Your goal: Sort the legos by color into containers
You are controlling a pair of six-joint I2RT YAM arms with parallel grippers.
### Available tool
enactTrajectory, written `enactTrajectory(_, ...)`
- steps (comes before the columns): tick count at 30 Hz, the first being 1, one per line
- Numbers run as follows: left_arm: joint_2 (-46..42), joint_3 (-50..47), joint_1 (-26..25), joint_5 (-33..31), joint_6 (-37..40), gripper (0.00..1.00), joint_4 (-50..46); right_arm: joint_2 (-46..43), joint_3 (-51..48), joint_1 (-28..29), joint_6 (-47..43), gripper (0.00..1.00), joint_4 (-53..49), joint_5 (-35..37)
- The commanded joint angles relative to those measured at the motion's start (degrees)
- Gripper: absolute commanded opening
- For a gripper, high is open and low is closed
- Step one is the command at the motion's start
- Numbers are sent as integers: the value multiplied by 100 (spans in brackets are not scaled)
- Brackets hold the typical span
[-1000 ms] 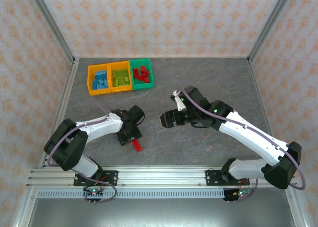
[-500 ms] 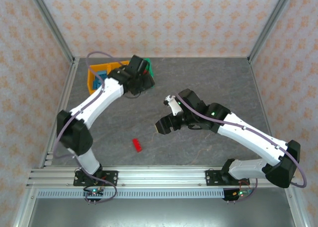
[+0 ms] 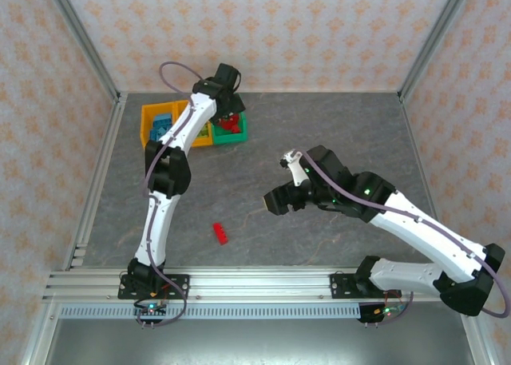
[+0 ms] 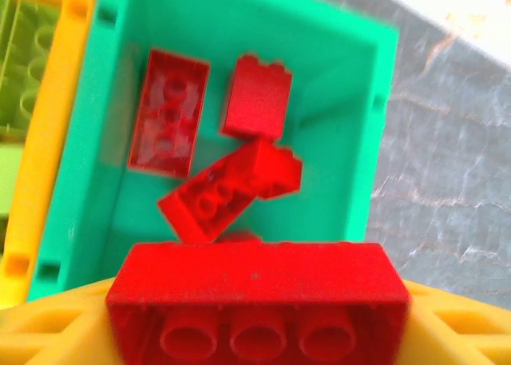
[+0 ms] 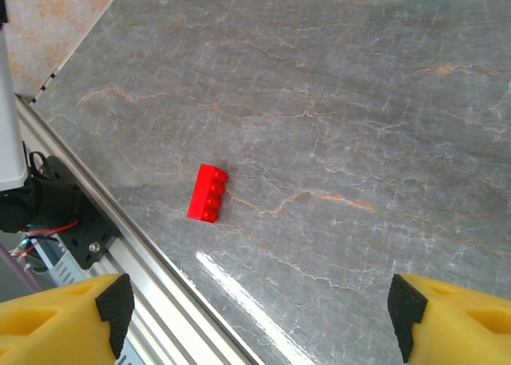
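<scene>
My left gripper (image 3: 227, 108) hangs over the green bin (image 3: 232, 138) at the back left, shut on a red lego (image 4: 257, 299) held lengthwise with its hollow underside toward the camera. Under it, several red legos (image 4: 230, 191) lie inside the green bin (image 4: 351, 133). The two orange-yellow bins beside it hold blue legos (image 3: 160, 128) and lime legos (image 3: 194, 126). One red lego (image 3: 219, 233) lies alone on the table near the front, seen in the right wrist view as a four-stud brick (image 5: 207, 192). My right gripper (image 3: 275, 199) hovers open to its right, nothing between its pads (image 5: 114, 301).
The orange-yellow middle bin's wall (image 4: 44, 149) borders the green bin on the left. An aluminium rail (image 5: 152, 253) runs along the table's front edge, close to the loose red lego. Bare grey stone table (image 3: 335, 133) stretches right of the bins.
My left arm has swung from the table's front up to the green bin, carrying a red lego. My right gripper drifted slightly right. One red lego stays on the table.
</scene>
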Motion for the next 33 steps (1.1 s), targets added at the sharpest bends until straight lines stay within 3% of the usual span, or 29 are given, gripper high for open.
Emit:
enactTrajectory(1, -62, 534, 106, 16, 125, 81, -512, -3, 80, 24, 36, 86, -146, 321)
enactTrajectory(7, -1017, -248, 54, 297, 204, 86, -620, 291, 176, 24, -134, 86, -2, 267)
enactTrajectory(13, -3589, -3394, -365, 372, -118, 86, -229, 498, 107, 24, -186, 86, 387, 255)
enactTrajectory(21, -6486, -7120, -1605, 357, -1654, 85, -78, 555, -290, 24, 50, 87, 928, 148)
enactTrajectory(27, -7086, -8714, -2338, 783, -2420, 84, 565, 555, -403, 24, 148, 87, 1066, 58)
enactTrajectory(30, -6675, -9170, -2402, 1421, -2507, 84, 963, 555, -403, 24, 178, 87, 1070, 54)
enactTrajectory(33, -6113, -9163, -2437, 1450, -2330, 84, 965, 555, -412, 24, 204, 87, 1028, 92)
